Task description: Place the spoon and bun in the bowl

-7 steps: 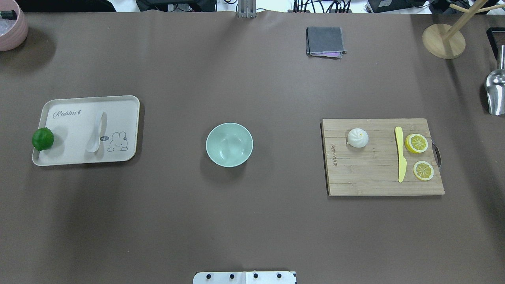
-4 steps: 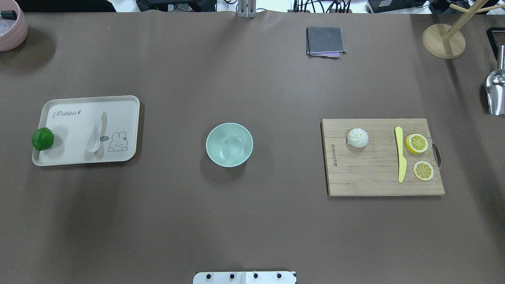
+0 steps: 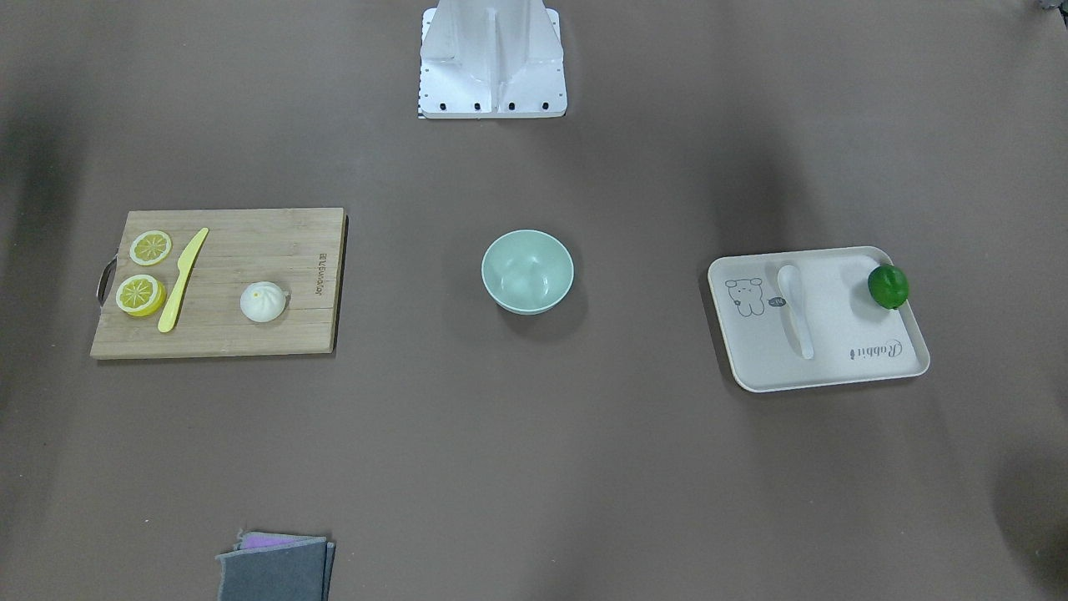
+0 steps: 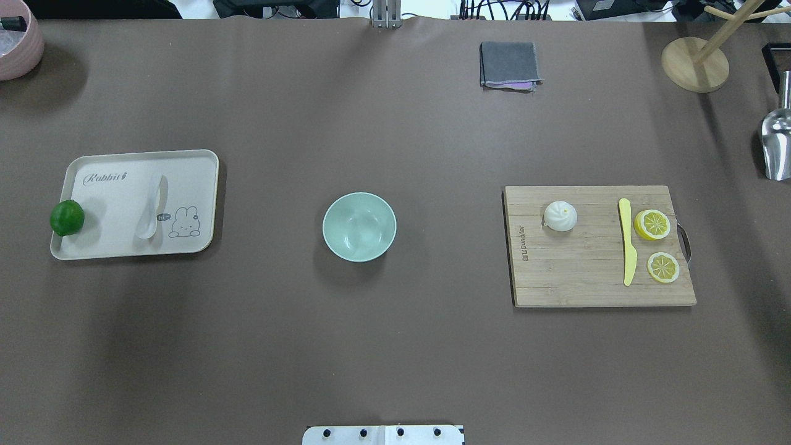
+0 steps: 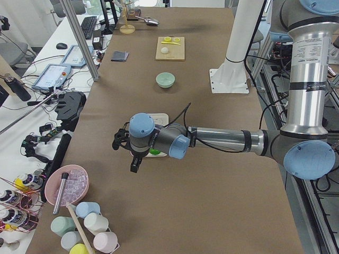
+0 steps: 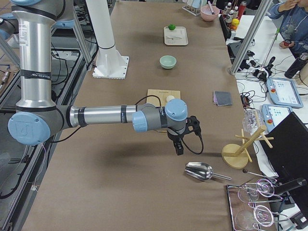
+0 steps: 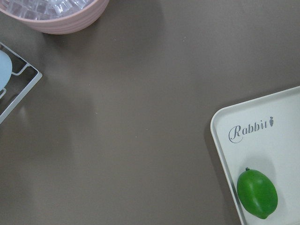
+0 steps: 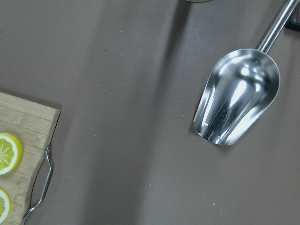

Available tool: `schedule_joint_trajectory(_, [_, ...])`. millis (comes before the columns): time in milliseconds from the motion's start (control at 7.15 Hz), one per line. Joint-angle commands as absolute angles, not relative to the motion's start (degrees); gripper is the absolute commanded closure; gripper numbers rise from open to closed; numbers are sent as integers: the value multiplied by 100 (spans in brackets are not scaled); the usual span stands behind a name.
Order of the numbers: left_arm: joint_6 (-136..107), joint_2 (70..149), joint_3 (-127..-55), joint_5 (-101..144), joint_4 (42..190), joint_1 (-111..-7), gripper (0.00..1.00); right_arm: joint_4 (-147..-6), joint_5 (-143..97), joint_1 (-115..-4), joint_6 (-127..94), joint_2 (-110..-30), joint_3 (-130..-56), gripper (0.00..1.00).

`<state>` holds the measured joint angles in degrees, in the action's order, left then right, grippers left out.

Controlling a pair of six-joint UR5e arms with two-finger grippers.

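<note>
While nothing is grasped, step is judged pre-approach | spoon [image 4: 151, 207] is seen on tray [image 4: 123, 247] at 9 o'clock of empty bowl [image 4: 359, 227]; bun [image 4: 560, 216] on cutting board [image 4: 581, 278] at 3 o'clock | left gripper [image 5: 135, 165], right gripper [image 6: 179, 147]: jaws are open | next: inward reach and descent onto each item are required

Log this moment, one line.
white plastic spoon: on beige tray | white steamed bun: on wooden cutting board | mint-green bowl: empty | steps done: none

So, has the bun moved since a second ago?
No. The bun lies at the same spot on the cutting board, equally far from the yellow knife.
</note>
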<state>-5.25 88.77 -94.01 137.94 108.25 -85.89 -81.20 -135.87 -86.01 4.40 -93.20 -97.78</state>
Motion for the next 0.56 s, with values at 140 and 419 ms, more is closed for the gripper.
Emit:
schedule_joint_trajectory(140, [-510, 8868, -9404, 13790, 10854, -8569, 2, -7840, -13579, -8526, 431, -9334, -9756, 0])
schedule_joint_trajectory(419, [-519, 8868, -9361, 13816, 11135, -8526, 2, -7840, -13623, -8525, 431, -9343, -9765, 0])
